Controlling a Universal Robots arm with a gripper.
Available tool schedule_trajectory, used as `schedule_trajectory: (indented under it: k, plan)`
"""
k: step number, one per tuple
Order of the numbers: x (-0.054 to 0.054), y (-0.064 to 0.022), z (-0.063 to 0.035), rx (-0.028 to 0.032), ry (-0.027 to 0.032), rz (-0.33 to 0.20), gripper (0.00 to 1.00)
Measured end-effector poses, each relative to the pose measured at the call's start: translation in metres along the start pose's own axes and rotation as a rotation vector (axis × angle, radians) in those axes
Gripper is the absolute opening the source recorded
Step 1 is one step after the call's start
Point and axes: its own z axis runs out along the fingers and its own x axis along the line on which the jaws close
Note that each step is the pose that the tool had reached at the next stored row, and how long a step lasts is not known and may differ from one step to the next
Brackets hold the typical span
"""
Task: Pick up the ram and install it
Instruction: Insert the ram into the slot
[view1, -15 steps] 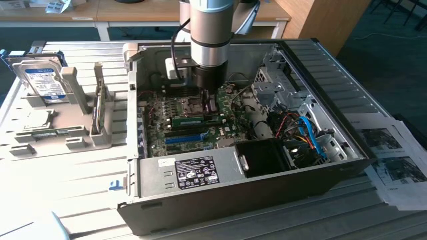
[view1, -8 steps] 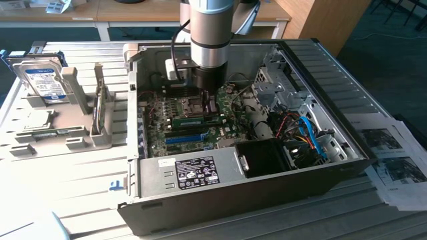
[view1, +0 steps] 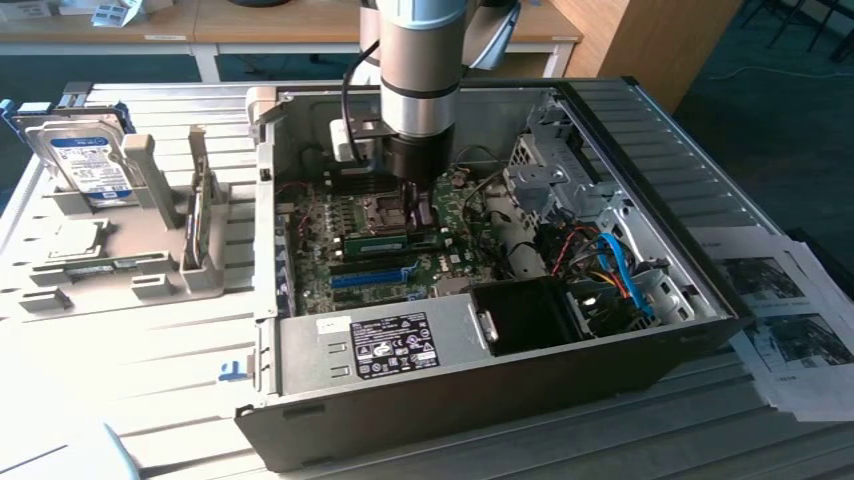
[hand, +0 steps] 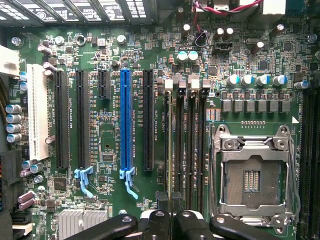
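One ram (view1: 398, 243) upright at motherboard slots (hand: 192, 150); fingers (hand: 159, 226) clenched on its top edge, directly above

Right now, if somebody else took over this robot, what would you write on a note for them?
End effector: shut, holding the ram by its top edge, hanging above the green motherboard inside the open dark metal computer case.
Ram: the long thin green circuit-board stick stands on edge in the black memory slots, between the long blue plastic slot and the empty silver processor socket.
Done: the ram is at the slot, still in the end effector's grip.
Left: whether it is pressed fully home cannot be told.
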Motion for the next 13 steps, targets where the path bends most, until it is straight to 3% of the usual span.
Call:
schedule_trajectory:
  k: [9,10,12,13]
  plan:
    - [0.0000,0.0000,0.0000,0.0001,-0.0001,0.000,0.13]
    - [0.0000,0.0000,0.0000,0.0001,-0.0001,0.000,0.18]
    - [0.0000,0.0000,0.0000,0.0000,-0.0001,0.000,0.18]
    - [0.0000,0.0000,0.0000,0.0000,-0.0001,0.000,0.25]
